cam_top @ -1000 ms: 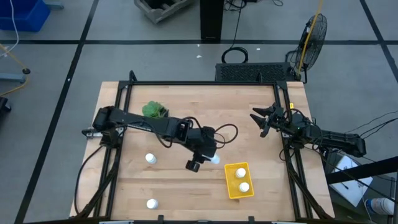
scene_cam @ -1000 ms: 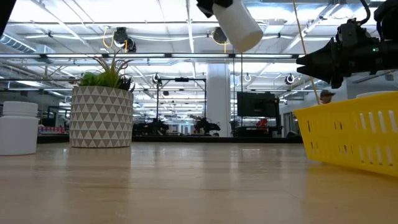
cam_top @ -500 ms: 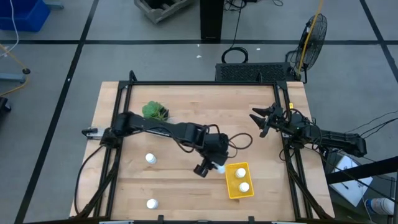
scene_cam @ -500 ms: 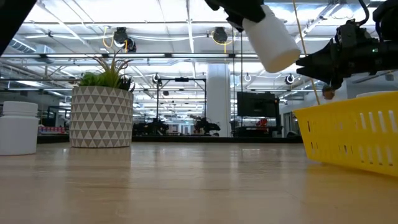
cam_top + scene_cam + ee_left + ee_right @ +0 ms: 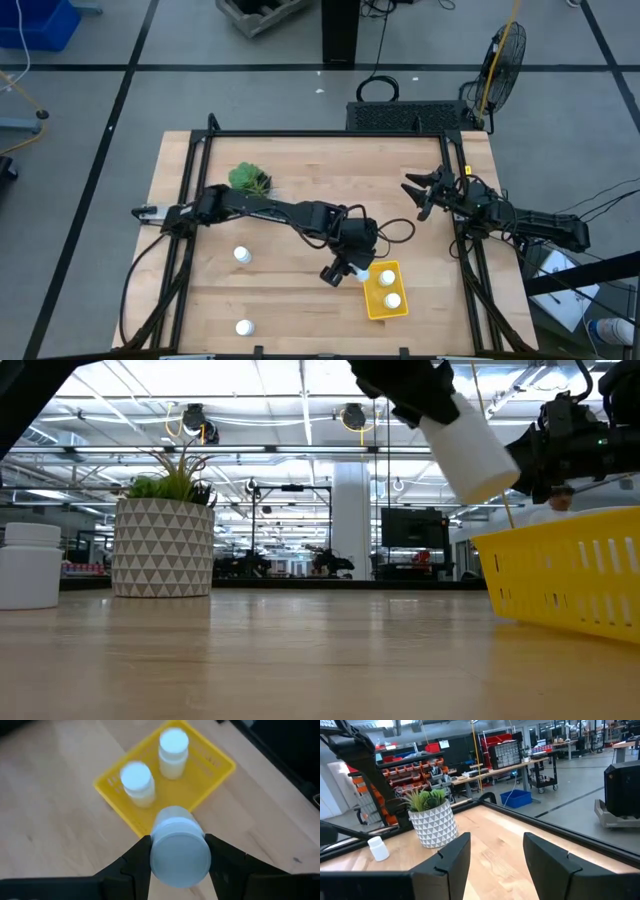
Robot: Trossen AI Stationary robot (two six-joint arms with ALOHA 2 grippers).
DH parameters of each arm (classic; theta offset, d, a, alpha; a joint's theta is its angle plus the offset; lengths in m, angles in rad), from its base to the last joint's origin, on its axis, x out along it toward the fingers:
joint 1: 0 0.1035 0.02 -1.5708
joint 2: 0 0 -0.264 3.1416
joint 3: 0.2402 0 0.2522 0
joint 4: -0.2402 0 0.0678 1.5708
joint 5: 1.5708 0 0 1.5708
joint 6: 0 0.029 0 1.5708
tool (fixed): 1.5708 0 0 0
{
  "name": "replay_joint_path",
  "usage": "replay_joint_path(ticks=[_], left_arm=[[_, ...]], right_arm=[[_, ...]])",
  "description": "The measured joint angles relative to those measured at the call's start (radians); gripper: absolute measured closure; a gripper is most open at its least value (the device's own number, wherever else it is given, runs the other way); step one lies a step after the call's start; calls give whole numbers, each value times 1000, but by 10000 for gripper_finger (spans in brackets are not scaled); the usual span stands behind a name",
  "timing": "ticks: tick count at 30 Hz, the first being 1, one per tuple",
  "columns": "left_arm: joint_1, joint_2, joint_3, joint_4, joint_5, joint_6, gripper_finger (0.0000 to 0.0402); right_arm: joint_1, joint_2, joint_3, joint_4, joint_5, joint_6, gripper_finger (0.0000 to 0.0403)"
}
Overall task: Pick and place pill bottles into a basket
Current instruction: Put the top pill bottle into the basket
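My left gripper (image 5: 352,270) is shut on a white pill bottle (image 5: 179,851) and holds it in the air just left of the yellow basket (image 5: 372,305); the bottle also shows in the low view (image 5: 468,452). Two pill bottles (image 5: 386,279) (image 5: 392,299) stand upright in the basket. Two more (image 5: 241,255) (image 5: 243,327) stand on the table's left half. My right gripper (image 5: 420,196) is open and empty, waiting near the table's right edge. My left gripper pinches the bottle's round side wall (image 5: 155,854) between its two fingers, one finger on each side. The fingers slant down from the table's left toward the basket. The bottle is lifted clear and tilted, its free lower end (image 5: 485,478) over the basket's left rim.
A green plant in a white patterned pot (image 5: 248,180) stands at the table's far left, also in the low view (image 5: 165,545). Black frame rails (image 5: 190,230) run along the table's left, right and far sides. Bare wood lies between the basket and my right gripper.
My left gripper has carried the bottle toward the table's right and near edges, to the basket's left rim, and somewhat lower. The bottle stays tilted and clear of the table.
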Motion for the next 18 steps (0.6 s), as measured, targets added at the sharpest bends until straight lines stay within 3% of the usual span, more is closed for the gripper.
replay_joint_path(ticks=[8,18], left_arm=[[4,-2,0,111,52,29,239],[5,43,-2,136,80,36,239]], right_arm=[[0,0,0,-1,0,0,227],[0,0,0,-2,0,0,225]])
